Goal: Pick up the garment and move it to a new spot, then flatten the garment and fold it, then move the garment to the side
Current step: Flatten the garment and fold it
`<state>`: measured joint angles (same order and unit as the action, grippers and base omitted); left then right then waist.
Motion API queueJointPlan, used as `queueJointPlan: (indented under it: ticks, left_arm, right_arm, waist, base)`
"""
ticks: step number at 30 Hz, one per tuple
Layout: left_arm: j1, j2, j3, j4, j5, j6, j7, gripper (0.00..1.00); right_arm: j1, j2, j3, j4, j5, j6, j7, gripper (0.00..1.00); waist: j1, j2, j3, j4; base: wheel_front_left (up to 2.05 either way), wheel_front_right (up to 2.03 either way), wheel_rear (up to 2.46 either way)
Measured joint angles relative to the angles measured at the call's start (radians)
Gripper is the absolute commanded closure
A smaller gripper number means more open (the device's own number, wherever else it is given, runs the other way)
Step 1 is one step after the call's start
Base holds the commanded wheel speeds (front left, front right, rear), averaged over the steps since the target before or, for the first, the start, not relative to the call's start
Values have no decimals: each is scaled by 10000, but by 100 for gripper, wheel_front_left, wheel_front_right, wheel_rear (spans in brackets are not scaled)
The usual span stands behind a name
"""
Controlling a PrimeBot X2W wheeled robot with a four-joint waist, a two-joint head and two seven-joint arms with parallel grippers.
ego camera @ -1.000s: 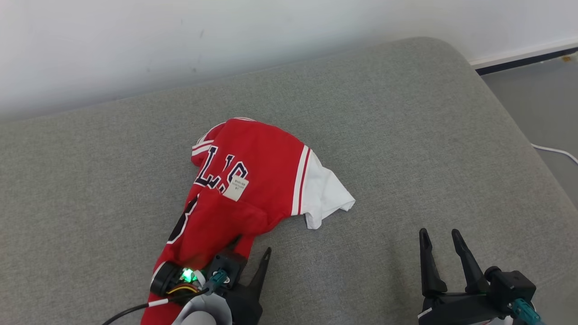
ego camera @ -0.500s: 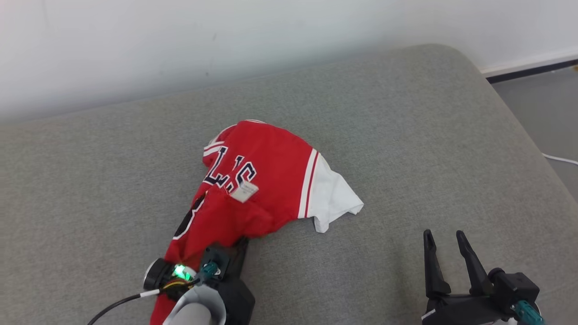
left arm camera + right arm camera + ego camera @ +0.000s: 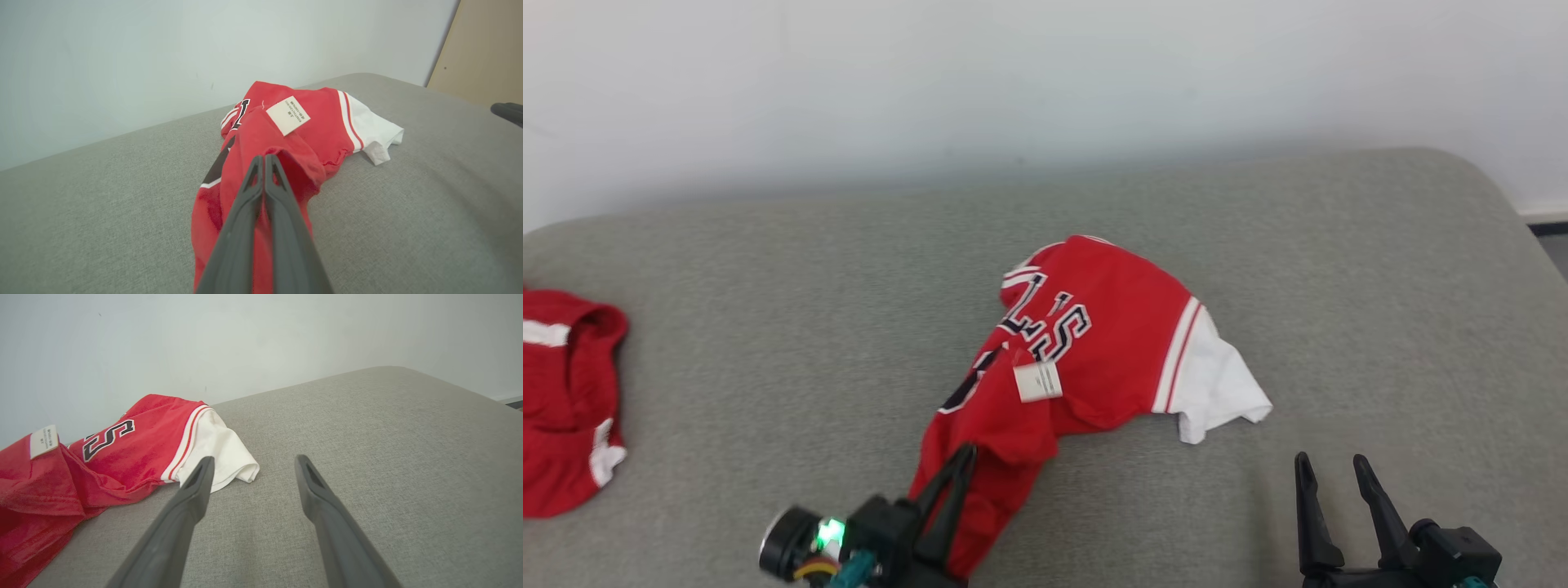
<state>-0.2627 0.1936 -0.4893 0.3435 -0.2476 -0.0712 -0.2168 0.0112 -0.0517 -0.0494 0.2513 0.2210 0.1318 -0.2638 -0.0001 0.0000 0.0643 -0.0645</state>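
Near the middle of the grey upholstered cushion (image 3: pixel 768 286), a crumpled red jersey (image 3: pixel 1111 327) with dark lettering lies in a heap. Its white sleeve (image 3: pixel 1217 396) points toward the right edge, and a white label (image 3: pixel 1037 381) faces up. The jersey's lower end stretches toward the front edge, where the left end effector (image 3: pixel 964 457) is pinched closed on a fold of red cloth. The right end effector (image 3: pixel 1331 463) is open and empty near the front right corner, apart from the sleeve. A second red garment (image 3: pixel 564 392) lies at the left edge.
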Motion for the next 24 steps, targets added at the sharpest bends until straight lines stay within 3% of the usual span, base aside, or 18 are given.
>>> queueJointPlan:
  ticks: [5, 13, 19, 20, 21, 24]
  left_arm:
    - [1613, 593, -44, -1452, -314, 173, 734, 100]
    - [2893, 1143, 802, -2673, -604, 1129, 602, 100]
    - [3368, 1306, 826, -2821, -1083, 974, 947, 100]
    - [3428, 1269, 803, -2819, -1095, 974, 934, 70]
    - [3457, 1225, 826, -2796, -1198, 970, 840, 0]
    - [3459, 1062, 1012, -2830, -1329, 1028, 382, 0]
  right_arm:
    - [67, 2, 35, 23, 19, 0, 0, 0]
    - [78, 2, 27, 84, 17, 0, 0, 0]
    - [91, 0, 25, 180, 0, 0, 0, 0]
    - [91, 2, 29, 182, 0, 0, 0, 0]
    - [91, 2, 36, 186, 0, 0, 0, 0]
    - [92, 0, 19, 201, 0, 0, 0, 0]
  waist:
    - [0, 0, -152, 723]
    - [0, 0, -347, 1376]
    - [0, 0, -518, 1435]
    - [0, 0, -532, 1428]
    - [-1, 0, -543, 1420]
    - [0, 0, -587, 1412]
  base:
    - [0, 0, 0]
    - [0, 0, 0]
    - [0, 0, 0]
    - [0, 0, 0]
    - [0, 0, 0]
    - [0, 0, 0]
